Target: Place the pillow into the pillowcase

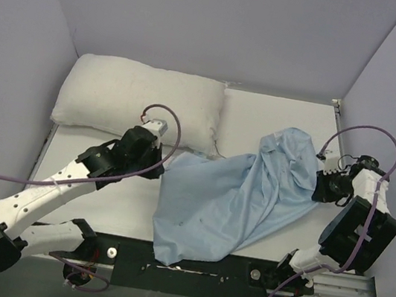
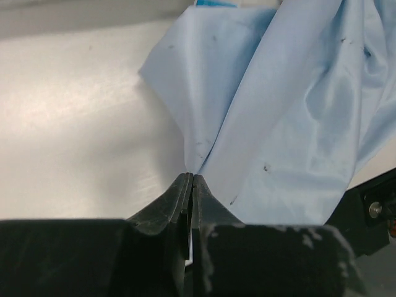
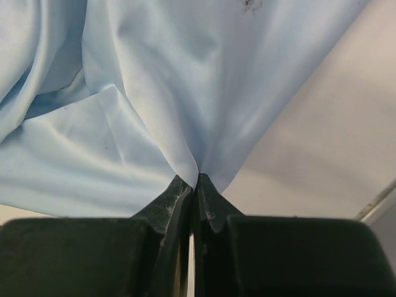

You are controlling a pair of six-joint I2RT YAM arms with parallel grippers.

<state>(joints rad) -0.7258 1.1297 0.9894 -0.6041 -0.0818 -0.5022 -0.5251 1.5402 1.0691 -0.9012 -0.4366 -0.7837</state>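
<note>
**Entry: pillowcase pinched at two points, pillow not yet inside**

**Pillowcase.** Light blue, thin, wrinkled fabric pillowcase (image 1: 228,198). It lies crumpled across the middle and right of the white table (image 1: 278,116), and its near edge reaches the arms' base rail.

**Pillow.** Large, plump, off-white stuffed pillow (image 1: 141,102). It sits at the far left of the table near the back wall and is wholly outside the case. Its near right corner is just beside the blue cloth.

**Step in hand (judged).** Spreading the case to find and open its mouth.
- Draw the two pinches apart and upward evenly, so the cloth goes taut without slipping free.
- Check that each pinch takes a single layer. A grip on both layers would hold the mouth shut.
- The views do not show which end is open or how many layers are caught.

**Left gripper** (image 2: 190,180). The jaws are pressed together on a fold at the case's left edge, and the fabric fans out from the tips.

**Right gripper** (image 3: 197,180). The jaws are likewise clamped on a fold, at the raised right side of the cloth.
</note>
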